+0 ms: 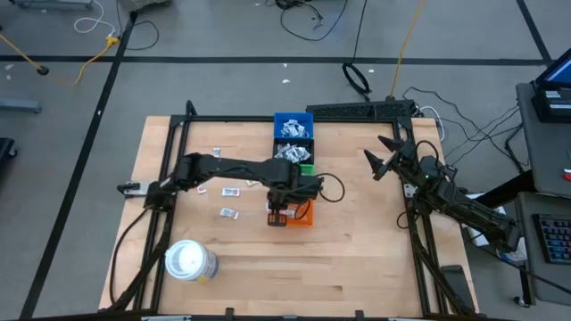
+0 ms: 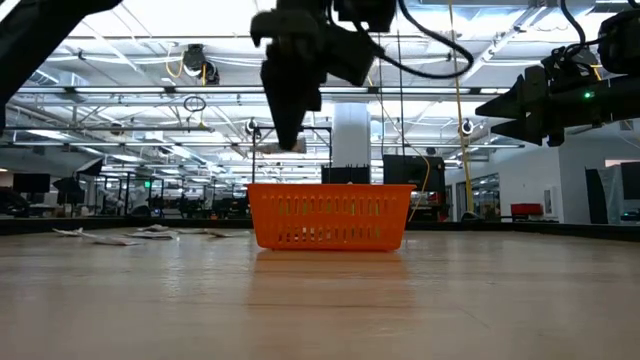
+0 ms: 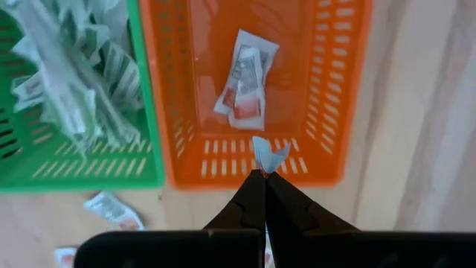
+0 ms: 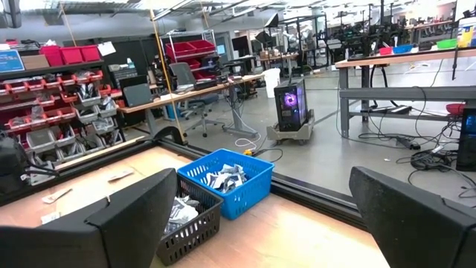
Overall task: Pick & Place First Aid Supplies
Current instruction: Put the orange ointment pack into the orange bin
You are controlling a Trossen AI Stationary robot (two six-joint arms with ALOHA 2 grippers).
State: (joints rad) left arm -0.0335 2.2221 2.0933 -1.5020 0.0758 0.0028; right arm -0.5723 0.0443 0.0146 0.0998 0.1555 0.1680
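i've got the left pincer (image 3: 262, 173) pinched together on a packet (image 3: 269, 154), hanging just above the left rim of the orange bin (image 3: 335, 112), the packet's pale corner poking out past the tips. two or three packets with reddish marks (image 3: 244, 82) already lie in that bin; the green bin (image 3: 111, 167) just beside it holds a heap of slim wrappers (image 3: 67, 71), and the blue bin (image 1: 293, 119) sits at the far end of the row. more loose packets (image 1: 230, 213) lie on the counter (image 1: 357, 259) to the left of the bins. the right pincer (image 1: 385, 156) waits with its fingers spread wide, holding nothing, over the counter's far right edge. these packets look paper-light, flat and floppy, so i'd judge they can slide under a finger or cling to a tip on release; taking one by an edge or a lifted corner seems the best hold, since there's no thickness to squeeze. the white tub (image 1: 189, 262) sits near left, well apart.
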